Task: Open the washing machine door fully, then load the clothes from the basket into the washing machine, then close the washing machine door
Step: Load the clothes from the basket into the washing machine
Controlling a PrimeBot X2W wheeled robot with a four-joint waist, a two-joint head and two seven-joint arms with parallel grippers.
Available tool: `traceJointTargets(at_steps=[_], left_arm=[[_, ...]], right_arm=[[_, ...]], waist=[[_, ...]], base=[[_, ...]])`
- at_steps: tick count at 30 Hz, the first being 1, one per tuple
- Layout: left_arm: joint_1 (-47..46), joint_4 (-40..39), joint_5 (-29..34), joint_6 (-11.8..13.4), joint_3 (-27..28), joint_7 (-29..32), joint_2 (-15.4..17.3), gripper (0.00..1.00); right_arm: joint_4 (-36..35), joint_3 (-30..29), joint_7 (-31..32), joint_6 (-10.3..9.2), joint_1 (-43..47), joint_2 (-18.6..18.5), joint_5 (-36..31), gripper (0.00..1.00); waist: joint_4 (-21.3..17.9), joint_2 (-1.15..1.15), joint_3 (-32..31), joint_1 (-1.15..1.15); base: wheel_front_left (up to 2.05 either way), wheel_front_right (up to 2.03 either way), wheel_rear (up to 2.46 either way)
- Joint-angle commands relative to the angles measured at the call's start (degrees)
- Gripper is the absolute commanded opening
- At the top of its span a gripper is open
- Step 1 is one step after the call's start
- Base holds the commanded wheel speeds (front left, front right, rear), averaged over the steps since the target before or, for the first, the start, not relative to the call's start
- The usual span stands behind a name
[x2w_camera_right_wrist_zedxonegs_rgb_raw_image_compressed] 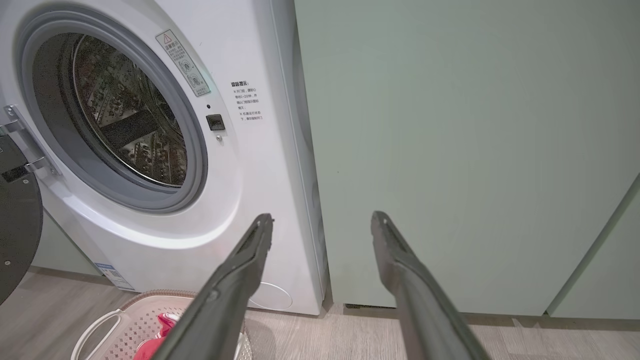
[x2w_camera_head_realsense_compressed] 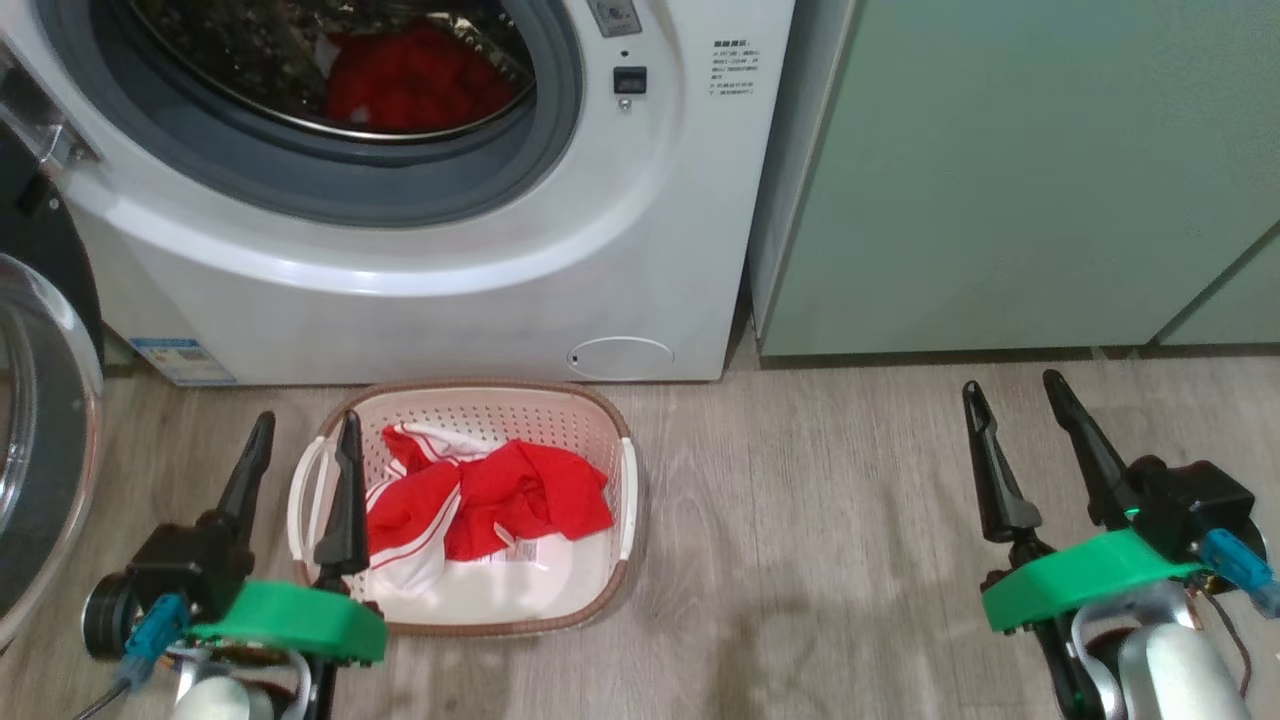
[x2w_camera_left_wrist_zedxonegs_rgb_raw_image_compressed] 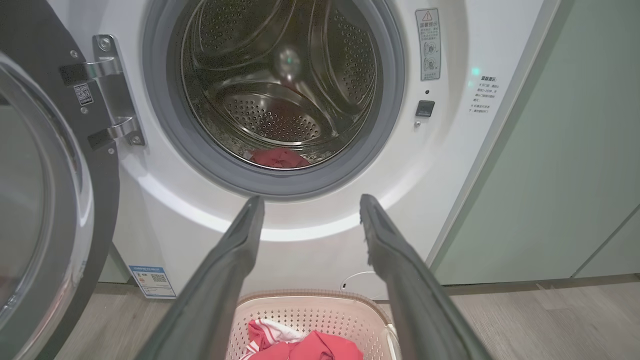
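The white washing machine [x2w_camera_head_realsense_compressed: 450, 250] stands ahead with its door [x2w_camera_head_realsense_compressed: 40, 440] swung wide open at the left. Red clothes [x2w_camera_head_realsense_compressed: 420, 80] lie in the steel drum [x2w_camera_left_wrist_zedxonegs_rgb_raw_image_compressed: 280, 85]. The cream basket [x2w_camera_head_realsense_compressed: 600, 420] sits on the floor in front of the machine. It holds more red and white clothes [x2w_camera_head_realsense_compressed: 480, 505]. My left gripper [x2w_camera_head_realsense_compressed: 305, 450] is open over the basket's left rim, with nothing between its fingers. My right gripper [x2w_camera_head_realsense_compressed: 1015, 410] is open and empty above the floor, well right of the basket. In the left wrist view the door [x2w_camera_left_wrist_zedxonegs_rgb_raw_image_compressed: 50, 200] and basket [x2w_camera_left_wrist_zedxonegs_rgb_raw_image_compressed: 310, 312] show too.
Pale green cabinets [x2w_camera_head_realsense_compressed: 1020, 170] stand right of the washer, close against its side. Wood-look floor [x2w_camera_head_realsense_compressed: 800, 520] spreads between the basket and my right gripper. The open door takes up the space at the far left.
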Motion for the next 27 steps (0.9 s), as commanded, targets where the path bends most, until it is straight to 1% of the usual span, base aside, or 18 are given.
traceJointTargets(at_steps=[1,6,9,11,15,22,25,26,27], left_arm=[[-2.92,-1.92,0.62,0.0,2.26,-0.27,0.27,1.0],[-6.53,-1.0,1.27,-0.02,1.53,0.25,0.65,1.0],[-10.52,1.04,0.66,-0.64,1.11,1.5,0.69,1.0],[-13.76,3.76,0.65,-1.1,0.66,3.18,1.15,1.0],[-20.97,11.1,-0.47,-2.59,0.14,5.67,1.5,1.0],[-32.37,27.65,-2.93,-5.85,-0.92,8.45,1.87,1.0],[-36.23,34.16,-4.09,-6.97,-1.62,9.24,1.89,1.0],[-36.23,34.16,-4.09,-6.97,-1.62,9.24,1.89,1.0],[-37.41,36.4,-4.59,-7.27,-1.78,9.73,1.94,1.0]], right_arm=[[-2.38,1.28,-0.17,0.0,-1.49,0.01,-0.16,1.0],[-3.71,1.57,-0.16,0.0,-2.83,0.01,-0.18,1.0],[-4.68,1.78,-0.3,0.0,-4.01,0.01,-0.18,1.0],[-5.32,1.87,-0.38,0.0,-5.0,0.01,-0.26,1.0],[-6.43,2.54,-0.86,0.0,-7.67,0.01,-0.42,1.0],[-7.19,4.25,-2.26,0.0,-11.95,0.01,-0.39,1.0],[-7.46,4.74,-3.01,0.0,-13.26,0.01,-0.16,1.0],[-7.46,4.74,-3.01,0.0,-13.26,0.01,-0.16,1.0],[-7.52,4.95,-3.22,0.0,-13.67,0.01,-0.08,1.0]], waist=[[0.05,0.0,0.6,0.0],[-0.15,0.0,4.46,0.0],[-0.53,0.0,8.06,0.0],[-0.89,0.0,11.01,0.0],[-2.12,0.0,17.57,0.0],[-4.83,0.0,27.89,0.0],[-5.7,0.0,31.68,0.0],[-5.7,0.0,31.68,0.0],[-6.0,0.0,32.94,0.0]], base=[[0.0,0.0,0.0],[0.0,0.0,0.0],[0.0,0.0,0.0],[0.0,0.0,0.0],[0.0,0.0,0.0],[0.0,0.0,0.0],[0.0,0.0,0.0],[0.0,0.0,0.0],[0.0,0.0,0.0]])
